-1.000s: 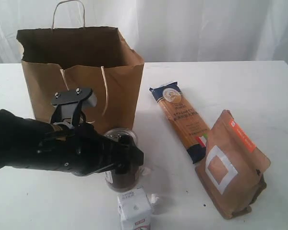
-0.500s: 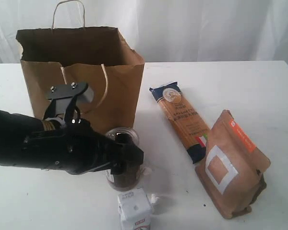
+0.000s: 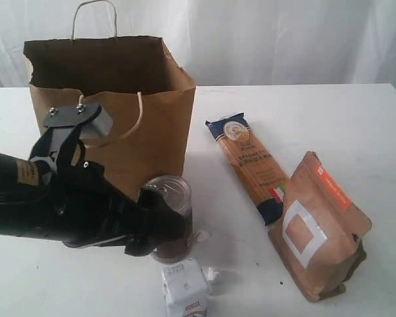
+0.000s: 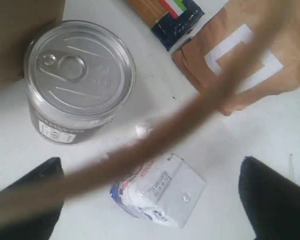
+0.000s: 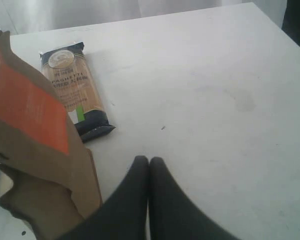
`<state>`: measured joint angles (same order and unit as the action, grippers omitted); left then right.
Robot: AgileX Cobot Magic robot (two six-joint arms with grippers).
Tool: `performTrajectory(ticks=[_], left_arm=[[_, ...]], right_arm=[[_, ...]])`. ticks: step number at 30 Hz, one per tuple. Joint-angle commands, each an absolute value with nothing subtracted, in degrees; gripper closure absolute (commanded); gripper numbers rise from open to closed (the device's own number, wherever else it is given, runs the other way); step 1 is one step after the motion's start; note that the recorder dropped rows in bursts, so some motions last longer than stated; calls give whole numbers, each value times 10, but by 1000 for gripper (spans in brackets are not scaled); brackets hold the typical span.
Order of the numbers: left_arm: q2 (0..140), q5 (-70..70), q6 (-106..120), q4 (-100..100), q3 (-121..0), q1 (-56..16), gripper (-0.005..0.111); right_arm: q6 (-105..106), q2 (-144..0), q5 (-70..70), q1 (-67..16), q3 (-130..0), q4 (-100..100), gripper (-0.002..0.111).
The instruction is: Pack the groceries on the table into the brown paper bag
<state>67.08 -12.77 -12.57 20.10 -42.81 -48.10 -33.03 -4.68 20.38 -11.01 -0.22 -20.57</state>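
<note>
Broadly, the white table (image 3: 330, 119) carries everything, and the brown paper bag (image 3: 152, 132) stands upright on its far left part, mouth open, with one cord handle raised behind and another hanging down its front face.

Directly in front of the bag, the black left arm reaches in well above the table. The left gripper (image 3: 153, 224) hovers at the bag's front right corner, next to the dark silver-topped jar (image 3: 173, 198). Its jaws are spread wide: the two dark fingers (image 4: 27, 200) stand far apart in the left wrist view and nothing is pinched between them. A blurred tan band, probably the bag's front handle, crosses that view.

Well to the right of the bag and nearer the camera, the brown orange-labelled pouch (image 3: 317, 231) lies on the table. Between the bag and this pouch, the long spaghetti packet (image 3: 247, 158) lies flat, its near end touching the pouch.

Just before the bag's front right corner the jar stands upright, pull-tab lid up. The white carton (image 3: 183, 290) lies beyond the jar from the bag, close to it.

The right gripper (image 5: 149, 165) hovers over bare table beside the pouch, jaws pressed together and empty; its place relative to the bag cannot be told.

Tiny white lumps (image 3: 212, 274) lie beside the carton.
</note>
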Motion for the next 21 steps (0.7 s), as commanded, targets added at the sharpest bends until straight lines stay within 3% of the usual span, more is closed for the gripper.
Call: performTrajectory(ticks=[1, 6, 12, 17, 21], left_arm=[[630, -165, -91, 205, -431, -481, 27], [580, -203, -9, 205, -431, -481, 54], [526, -255, 78, 205, -431, -481, 69], [469, -266, 89, 205, -431, -481, 90], [426, -268, 90, 205, -431, -481, 92]], right_arm=[[-333, -45, 196, -108, 0, -209, 108], [-333, -45, 196, -108, 0, -209, 108], [-333, -45, 196, -108, 0, -209, 108], [-333, -45, 196, -108, 0, -209, 108], [-333, -45, 196, -108, 0, -209, 108]])
